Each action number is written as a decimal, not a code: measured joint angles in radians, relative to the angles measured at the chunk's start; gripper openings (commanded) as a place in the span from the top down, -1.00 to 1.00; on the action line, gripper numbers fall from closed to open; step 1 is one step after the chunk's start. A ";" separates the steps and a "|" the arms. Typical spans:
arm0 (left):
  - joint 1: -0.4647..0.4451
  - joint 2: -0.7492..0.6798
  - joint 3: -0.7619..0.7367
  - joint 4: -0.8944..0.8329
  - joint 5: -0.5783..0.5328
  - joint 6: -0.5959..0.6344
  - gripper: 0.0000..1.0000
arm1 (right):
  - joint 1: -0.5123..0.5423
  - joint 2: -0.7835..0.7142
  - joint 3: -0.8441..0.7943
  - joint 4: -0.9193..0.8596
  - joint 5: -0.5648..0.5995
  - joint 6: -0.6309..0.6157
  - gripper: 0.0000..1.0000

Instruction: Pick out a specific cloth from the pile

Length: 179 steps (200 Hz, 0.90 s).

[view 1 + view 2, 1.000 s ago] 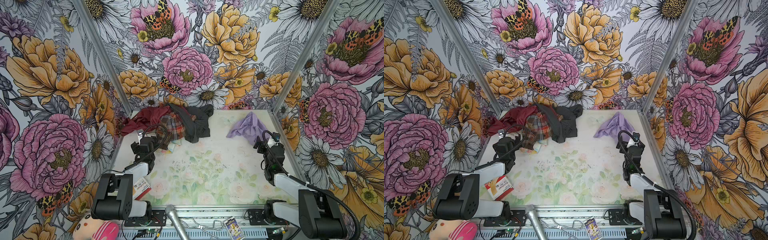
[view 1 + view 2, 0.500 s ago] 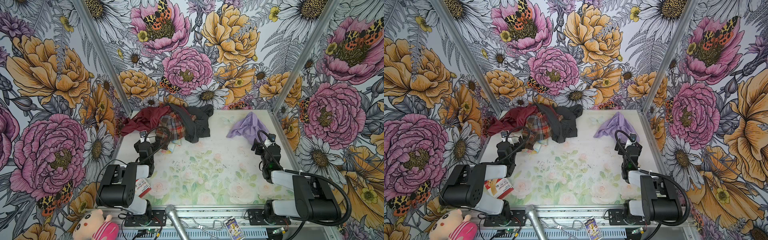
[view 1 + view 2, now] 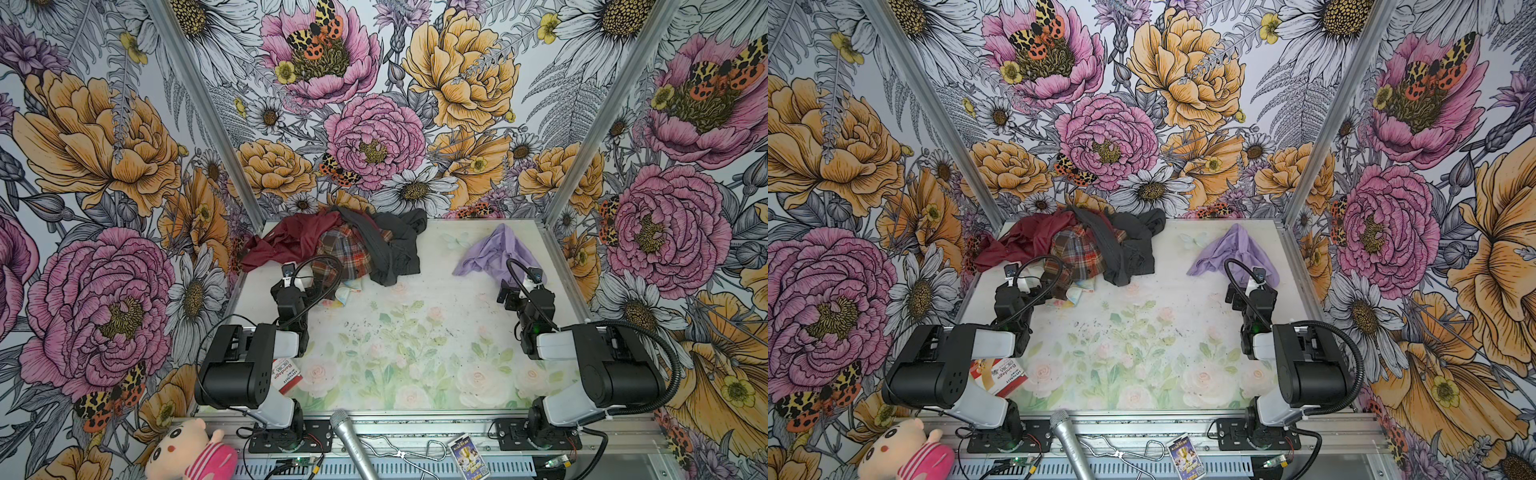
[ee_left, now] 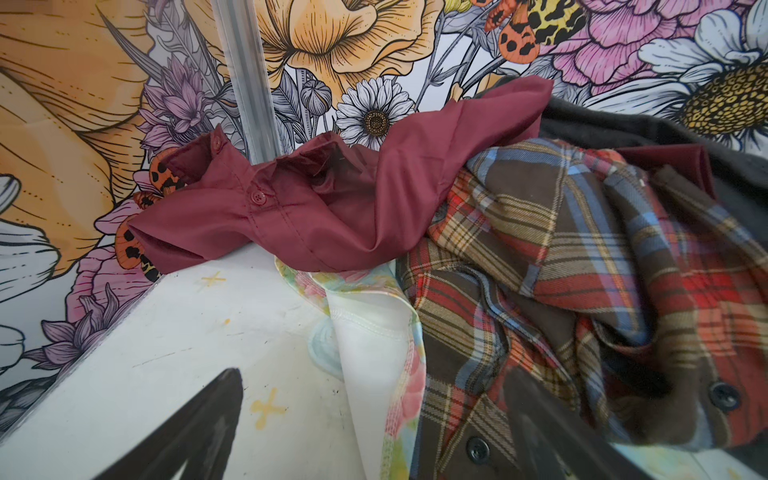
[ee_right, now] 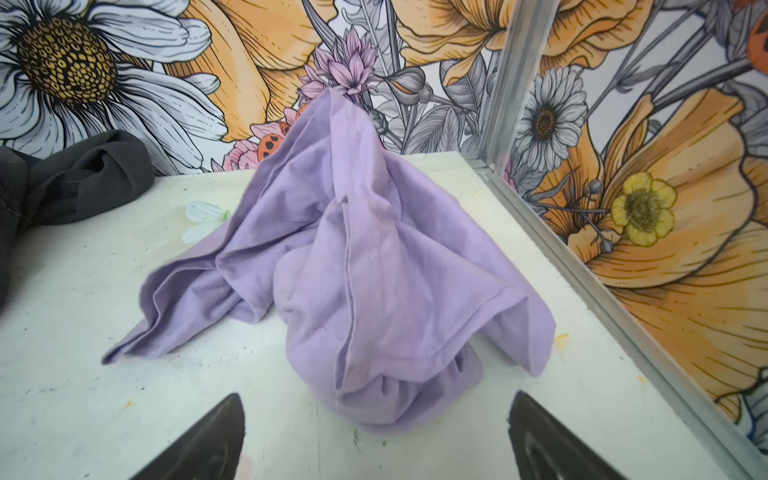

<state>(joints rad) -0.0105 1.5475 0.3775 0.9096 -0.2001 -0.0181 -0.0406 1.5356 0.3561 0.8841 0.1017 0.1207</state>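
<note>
The cloth (image 3: pixel 494 253) (image 3: pixel 1233 251) is a crumpled lilac garment lying by itself at the back right of the table, apart from the pile. My right gripper (image 3: pixel 508 291) (image 5: pixel 378 419) stands open just in front of the cloth (image 5: pixel 365 270), with only bare table between its fingers. The pile (image 3: pixel 345 245) (image 3: pixel 1084 245) sits at the back left: maroon shirt (image 4: pixel 332 199), plaid shirt (image 4: pixel 561 257) and dark grey garment (image 3: pixel 395 249). My left gripper (image 3: pixel 305 282) (image 4: pixel 374 407) is open at the pile's front edge, a pastel piece (image 4: pixel 374 332) lying between its fingers.
Metal-framed floral walls (image 3: pixel 557 249) close in the table on three sides. A small bandage box (image 3: pixel 286 374) lies by the left arm's base. A microphone (image 3: pixel 353 440), a plush toy (image 3: pixel 187 453) and a card (image 3: pixel 467 457) lie in front of the table.
Both arms' rear links have folded back up over their bases. The grippers have stayed nearly where they were and open. The cloth and the pile have not moved.
</note>
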 measured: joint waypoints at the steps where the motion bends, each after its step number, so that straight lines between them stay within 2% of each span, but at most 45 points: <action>1: 0.000 0.000 0.000 0.000 0.000 0.000 -0.97 | 0.000 0.000 0.001 0.000 -0.001 0.000 -0.99; 179: 0.000 0.000 0.000 0.008 0.000 0.000 -0.98 | 0.000 0.000 0.018 -0.013 -0.044 -0.018 -0.99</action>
<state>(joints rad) -0.0105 1.5475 0.3775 0.9176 -0.2001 -0.0181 -0.0406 1.5356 0.3744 0.8707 0.0574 0.1028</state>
